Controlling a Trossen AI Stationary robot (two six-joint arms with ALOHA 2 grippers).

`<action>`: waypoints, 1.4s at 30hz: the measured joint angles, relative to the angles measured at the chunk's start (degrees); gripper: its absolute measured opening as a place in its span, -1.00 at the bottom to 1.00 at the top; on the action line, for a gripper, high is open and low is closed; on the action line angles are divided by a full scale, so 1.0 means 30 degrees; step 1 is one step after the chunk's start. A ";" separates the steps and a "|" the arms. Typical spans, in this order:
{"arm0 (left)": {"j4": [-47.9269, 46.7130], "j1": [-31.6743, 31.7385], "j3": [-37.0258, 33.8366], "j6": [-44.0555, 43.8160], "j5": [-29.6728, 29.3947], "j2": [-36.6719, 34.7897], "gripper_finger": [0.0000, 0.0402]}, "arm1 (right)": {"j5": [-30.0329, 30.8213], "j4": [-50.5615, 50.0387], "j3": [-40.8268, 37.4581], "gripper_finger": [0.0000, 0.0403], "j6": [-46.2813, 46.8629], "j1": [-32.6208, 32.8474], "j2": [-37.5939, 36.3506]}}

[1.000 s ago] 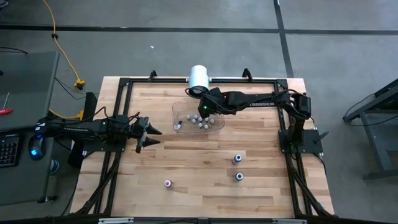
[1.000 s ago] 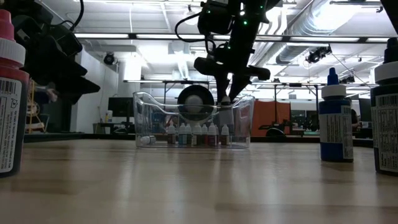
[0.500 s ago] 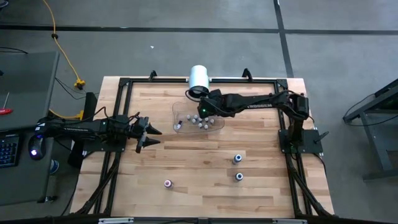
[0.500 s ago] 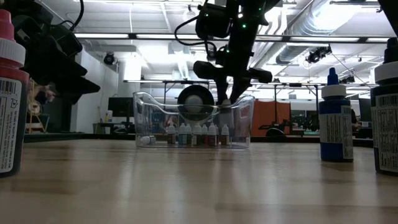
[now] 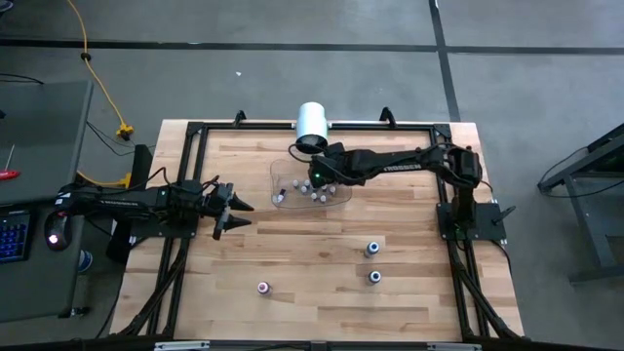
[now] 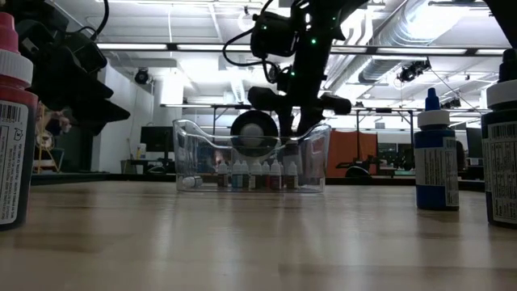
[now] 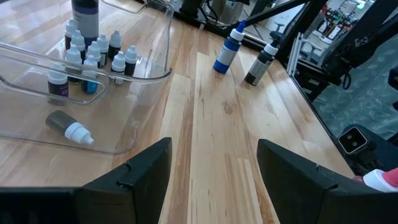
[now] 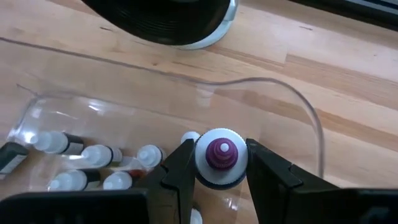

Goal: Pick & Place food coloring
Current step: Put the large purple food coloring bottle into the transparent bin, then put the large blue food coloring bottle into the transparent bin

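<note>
A clear shallow tray (image 5: 336, 198) sits at the table's far middle, holding several tiny white-capped food coloring bottles (image 7: 93, 59); one lies on its side (image 7: 68, 126). My right gripper (image 8: 221, 155) hangs over the tray (image 6: 194, 129), shut on a larger purple bottle (image 7: 84, 15). Three larger bottles stand upright on the bare table: two at the near right (image 5: 371, 250) (image 5: 374, 277) and one at the near middle (image 5: 262, 288). My left gripper (image 5: 234, 207) waits open at the table's left, pointing toward the tray. My right gripper pinches the purple bottle by its white cap (image 8: 221, 138), one finger (image 8: 180, 165) on each side. The fingers come from above, pointing down. The bottle hangs upright below them inside the tray, among the small bottles; whether its base rests on the tray floor I cannot tell.
A large white cylinder (image 5: 312, 120) lies just beyond the tray at the far edge. A black frame (image 5: 195, 136) borders the wooden table. Bare wood lies between the tray and the near bottles.
My right gripper has moved a little down, carrying the purple bottle lower into the tray.
</note>
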 joint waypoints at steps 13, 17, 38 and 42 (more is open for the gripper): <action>0.0000 0.0000 0.0000 0.0000 0.0007 -0.0007 0.17 | 0.0204 -0.0021 0.0007 -0.08 0.0255 0.0000 0.0037; 0.0000 -0.0007 0.0000 -0.0001 0.0000 -0.0007 0.17 | -0.0057 -0.0030 0.0007 -0.06 0.0228 0.0000 0.0037; 0.0005 0.0000 0.0000 -0.0002 0.0002 0.0000 0.17 | 0.0353 -0.2246 0.0131 -0.05 -0.1599 0.0902 -0.3664; 0.0000 -0.0001 0.0000 -0.0001 0.0000 -0.0007 0.17 | 0.0338 -0.3035 0.0131 -0.05 -0.2271 0.1783 -0.5011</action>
